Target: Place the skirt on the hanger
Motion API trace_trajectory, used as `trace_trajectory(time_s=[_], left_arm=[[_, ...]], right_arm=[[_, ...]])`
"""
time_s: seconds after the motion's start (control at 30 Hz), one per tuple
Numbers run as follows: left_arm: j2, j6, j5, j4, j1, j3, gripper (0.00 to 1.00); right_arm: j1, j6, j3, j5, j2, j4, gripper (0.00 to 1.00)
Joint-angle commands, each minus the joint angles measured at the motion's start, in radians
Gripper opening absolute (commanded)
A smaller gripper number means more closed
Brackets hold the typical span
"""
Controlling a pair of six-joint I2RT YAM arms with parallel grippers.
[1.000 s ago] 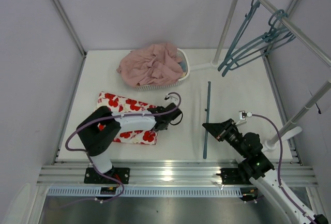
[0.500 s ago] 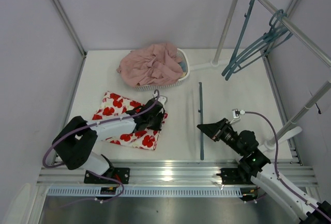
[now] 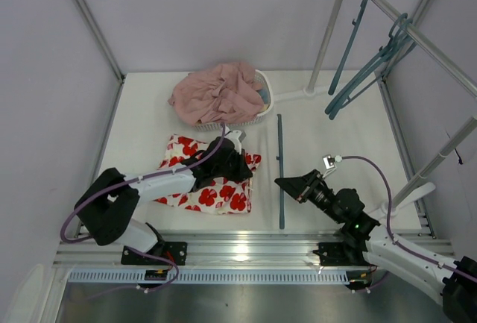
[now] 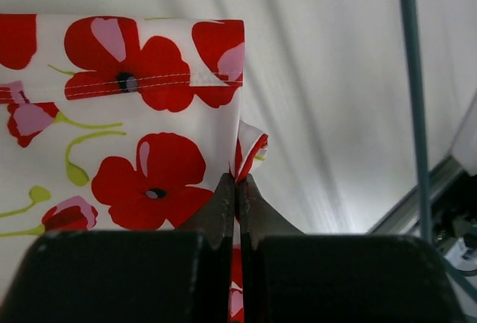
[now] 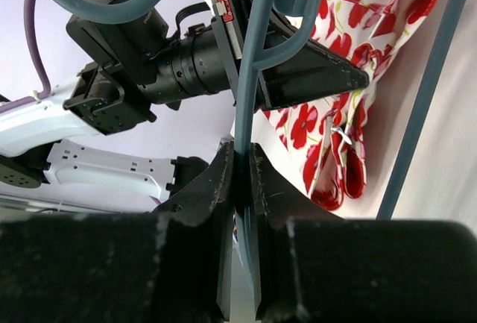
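The skirt (image 3: 212, 192) lies flat on the tabletop (image 3: 335, 136), in front of the basket (image 3: 267, 99) full of pink cloth (image 3: 216, 92). The left fingers (image 4: 220, 211) are pressed tight together on the skirt's right edge, where a little fold of cloth pokes up. It is hard to tell if they hold one layer or both.

The right fingers (image 5: 216, 189) pinch the hanger (image 3: 280, 151) on one of its long arms beside the hook. The hanger stands on its edge just to the right of the skirt, so from above it looks like a thin stick.

The job looks only begun, because the skirt is not on the hanger yet. To do this step well, the left arm should lift the edge slowly, so the cloth does not slip out. It helps if only the top layer comes up, so a gap opens. Then the right arm could tip the hanger and slide one sloping arm into that gap. Going gently matters, or the notches may snag the cloth.
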Motion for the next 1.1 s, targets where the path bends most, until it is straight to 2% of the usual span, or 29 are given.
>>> trace_trajectory(time_s=[0.0, 0.17, 0.33, 0.53, 0.73, 0.87, 0.97, 1.07], left_arm=[[0.022, -0.105, 0.088, 0.174, -0.009, 0.027, 0.0], [0.055, -0.134, 0.092, 0.233, -0.028, 0.07, 0.0], [0.074, -0.194, 0.121, 0.376, -0.03, 0.021, 0.0], [0.097, -0.201, 0.134, 0.453, -0.036, 0.022, 0.0], [0.157, -0.224, 0.149, 0.473, -0.036, 0.085, 0.0], [0.216, -0.322, 0.135, 0.511, -0.035, 0.092, 0.0], [0.262, -0.442, 0.131, 0.678, -0.035, 0.049, 0.0], [0.296, -0.5, 0.112, 0.741, -0.036, 0.023, 0.0]], right_arm=[[0.006, -0.02, -0.163, 0.036, 0.014, 0.125, 0.0], [0.006, -0.043, -0.165, 0.036, 0.033, 0.095, 0.0], [0.006, -0.047, -0.166, 0.015, 0.097, 0.087, 0.0], [0.006, -0.046, -0.159, 0.001, 0.195, 0.151, 0.0], [0.012, -0.047, -0.131, 0.001, 0.307, 0.234, 0.0], [0.027, -0.052, -0.111, 0.029, 0.361, 0.295, 0.0], [0.041, -0.044, -0.108, 0.07, 0.416, 0.35, 0.0], [0.052, -0.035, -0.113, 0.093, 0.468, 0.425, 0.0]])
